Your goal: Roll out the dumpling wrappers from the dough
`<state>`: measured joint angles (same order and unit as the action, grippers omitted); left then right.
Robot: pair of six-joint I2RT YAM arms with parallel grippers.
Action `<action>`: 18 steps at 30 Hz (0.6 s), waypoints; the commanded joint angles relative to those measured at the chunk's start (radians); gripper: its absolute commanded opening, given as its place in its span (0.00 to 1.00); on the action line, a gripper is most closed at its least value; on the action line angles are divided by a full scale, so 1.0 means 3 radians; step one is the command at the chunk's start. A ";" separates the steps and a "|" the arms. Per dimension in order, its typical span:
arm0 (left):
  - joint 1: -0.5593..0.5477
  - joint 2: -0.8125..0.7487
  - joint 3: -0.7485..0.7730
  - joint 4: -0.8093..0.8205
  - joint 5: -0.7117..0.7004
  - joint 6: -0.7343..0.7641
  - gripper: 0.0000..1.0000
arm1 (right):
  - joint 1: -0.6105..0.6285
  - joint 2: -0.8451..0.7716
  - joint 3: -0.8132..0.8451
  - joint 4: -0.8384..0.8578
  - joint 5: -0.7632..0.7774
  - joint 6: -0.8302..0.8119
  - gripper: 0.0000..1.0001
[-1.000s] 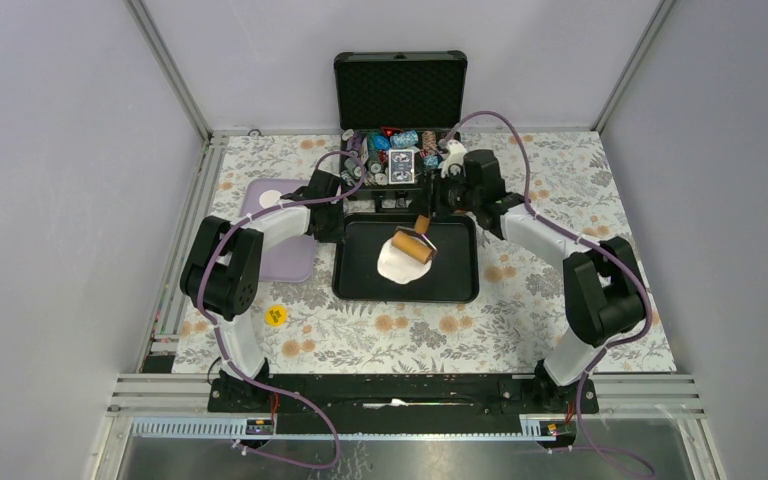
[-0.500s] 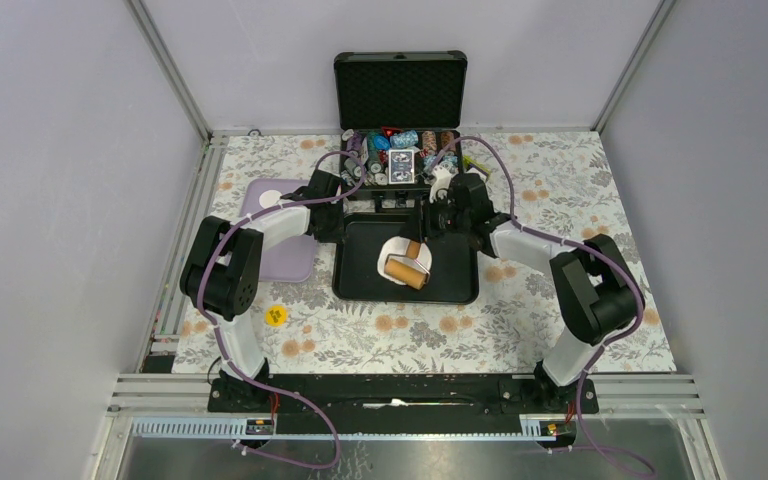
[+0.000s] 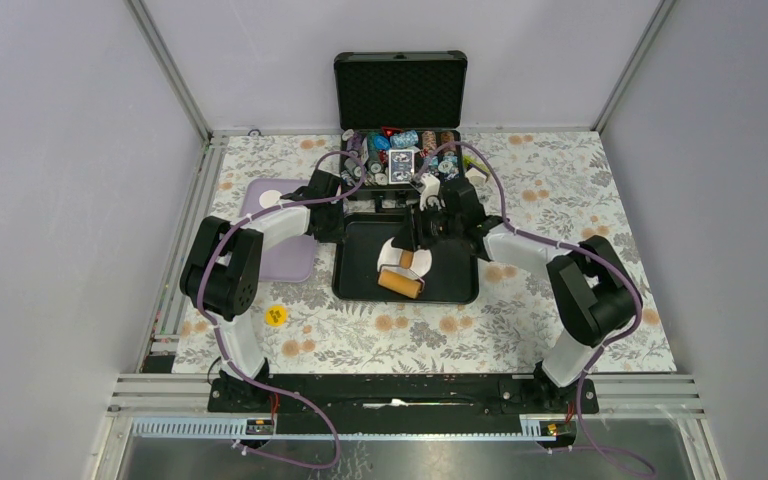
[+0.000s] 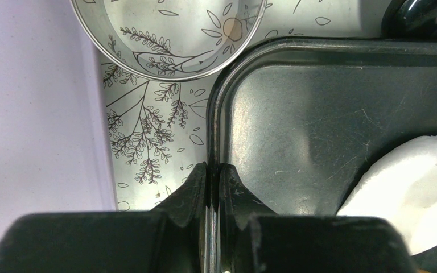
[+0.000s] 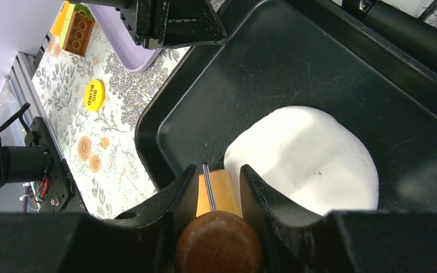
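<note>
Dough (image 5: pixel 307 162), right gripper (image 5: pixel 217 173) grasping rolling pin (image 3: pixel 401 285), left wrist shows left gripper (image 4: pixel 213 168) pinching tray (image 4: pixel 296 102)

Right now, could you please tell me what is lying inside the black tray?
A flat white dough sheet lies in the tray, with a wooden roller at its near edge, held by the right pincer. The dough beneath the roller is hidden.

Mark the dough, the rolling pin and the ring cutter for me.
dough (image 5: pixel 313 159), right wrist view, middle of the flat white sheet.
rolling pin (image 3: pixel 401 284), top view, wooden barrel.
ring cutter (image 4: pixel 168 73), left wrist view, near rim.
</note>
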<state>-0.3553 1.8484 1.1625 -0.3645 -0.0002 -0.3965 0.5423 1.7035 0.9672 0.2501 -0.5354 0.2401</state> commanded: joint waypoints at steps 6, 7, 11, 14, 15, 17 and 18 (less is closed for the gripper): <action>0.0024 0.0010 -0.0062 -0.0120 -0.0281 0.0094 0.00 | -0.0330 -0.0005 0.0900 -0.0415 0.0048 -0.0195 0.00; 0.0024 0.0010 -0.0065 -0.0120 -0.0283 0.0092 0.00 | -0.0330 0.0050 0.0937 -0.0395 0.0060 -0.0197 0.00; 0.0024 0.0006 -0.0065 -0.0120 -0.0286 0.0093 0.00 | -0.0300 0.0346 0.0985 -0.0382 0.0116 -0.0234 0.00; 0.0024 0.0006 -0.0066 -0.0120 -0.0286 0.0095 0.00 | -0.0198 0.0516 0.0841 -0.0422 0.0277 -0.0400 0.00; 0.0024 0.0008 -0.0063 -0.0120 -0.0286 0.0095 0.00 | -0.0166 0.0569 0.0760 -0.0447 0.0320 -0.0432 0.00; 0.0024 0.0008 -0.0062 -0.0120 -0.0282 0.0095 0.00 | -0.0092 0.0607 0.0642 -0.0499 0.0384 -0.0494 0.00; 0.0024 0.0008 -0.0063 -0.0120 -0.0285 0.0095 0.00 | -0.0053 0.0611 0.0583 -0.0521 0.0418 -0.0522 0.00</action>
<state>-0.3553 1.8484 1.1622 -0.3641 -0.0002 -0.3969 0.4774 1.8584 1.2098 0.1509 -0.5079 0.1947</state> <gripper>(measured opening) 0.077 0.385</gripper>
